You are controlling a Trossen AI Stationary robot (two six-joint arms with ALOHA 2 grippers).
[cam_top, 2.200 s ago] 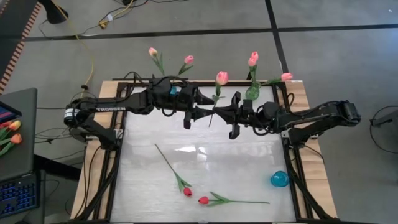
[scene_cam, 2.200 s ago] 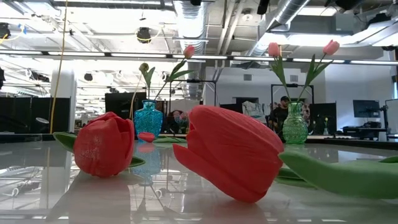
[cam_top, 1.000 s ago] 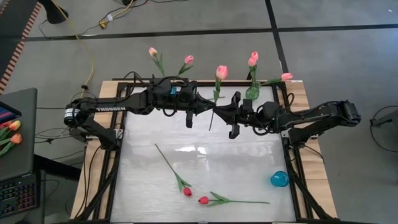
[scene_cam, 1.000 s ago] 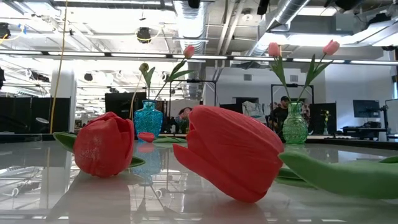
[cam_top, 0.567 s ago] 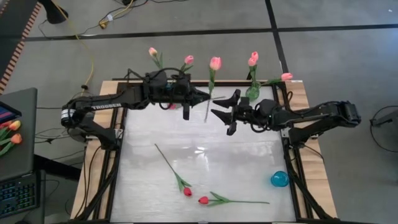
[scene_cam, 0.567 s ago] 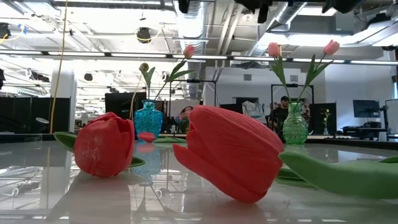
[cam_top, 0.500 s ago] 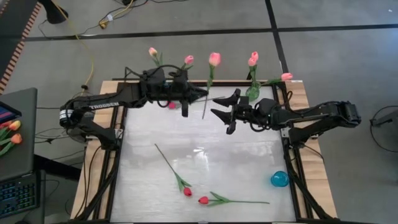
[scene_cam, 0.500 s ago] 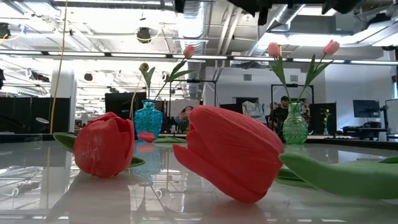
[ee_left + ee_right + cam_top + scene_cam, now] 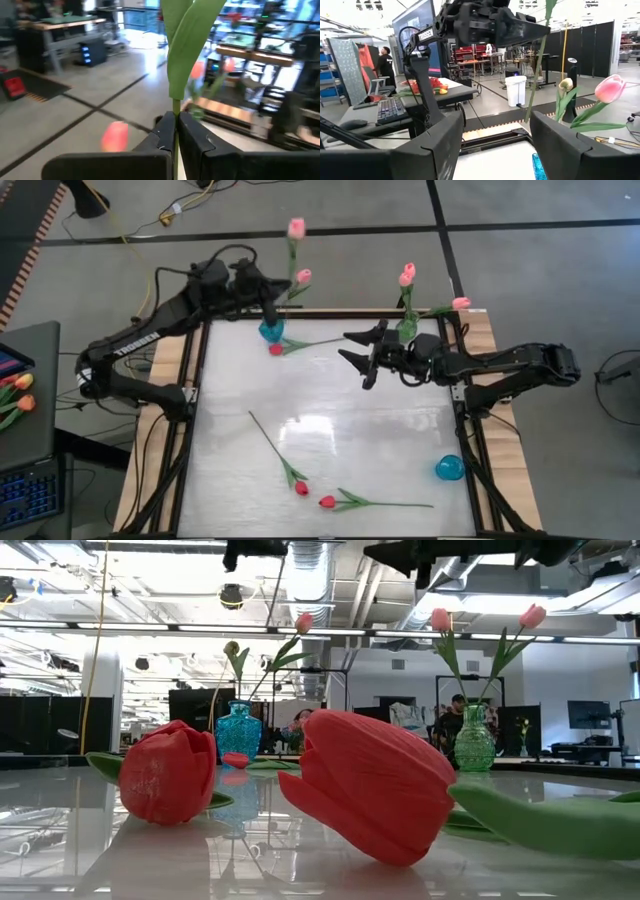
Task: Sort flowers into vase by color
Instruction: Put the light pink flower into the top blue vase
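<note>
One pink flower (image 9: 296, 228) is pinched by its stem in my left gripper (image 9: 272, 298) above the far-left blue vase (image 9: 271, 331), while my right gripper (image 9: 360, 358) hangs wide, holding nothing.

Grey floor (image 9: 540, 280) crossed by dark seams; yellow cable (image 9: 143, 255) trailing. Exposed ceiling ducts (image 9: 305, 565), strip lights. Desk with keyboard (image 9: 395, 109); person (image 9: 385, 62) standing behind.
</note>
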